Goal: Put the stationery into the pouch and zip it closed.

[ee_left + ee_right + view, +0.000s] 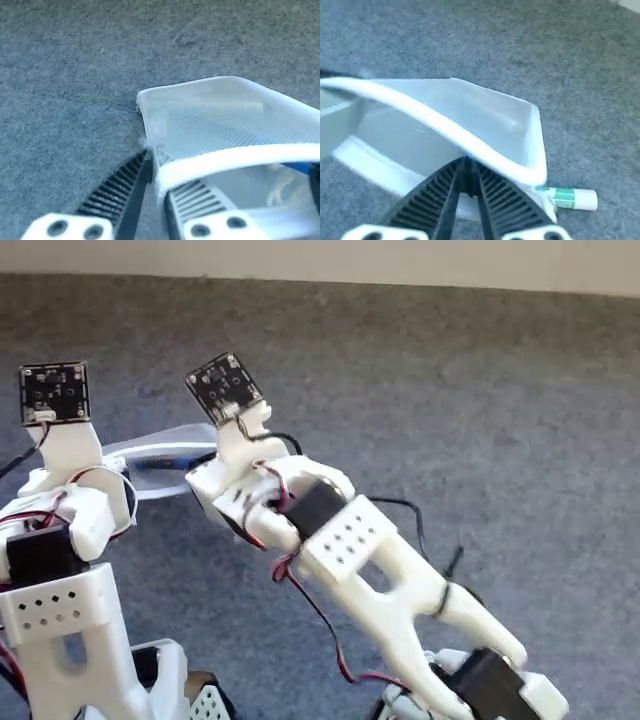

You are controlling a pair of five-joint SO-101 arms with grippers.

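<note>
A translucent white mesh pouch (160, 454) is held up above the grey carpet between the two arms. My left gripper (150, 161) is shut on one end of the pouch's white zip edge (225, 159). A pale stick (230, 106) shows through the mesh, and a blue piece (300, 167) sits under the edge. My right gripper (467, 167) is shut on a blue pen at the mouth of the pouch (485, 120), where a bit of blue peeks out at the fingertips. A white tube with a green band (568, 198) lies on the carpet below the pouch's corner.
Grey carpet (480, 390) covers the whole table. The left arm is at the near left and the right arm reaches in from the near right, with cables (430, 540) trailing off the right one. A pale wall strip (400, 260) runs along the far edge.
</note>
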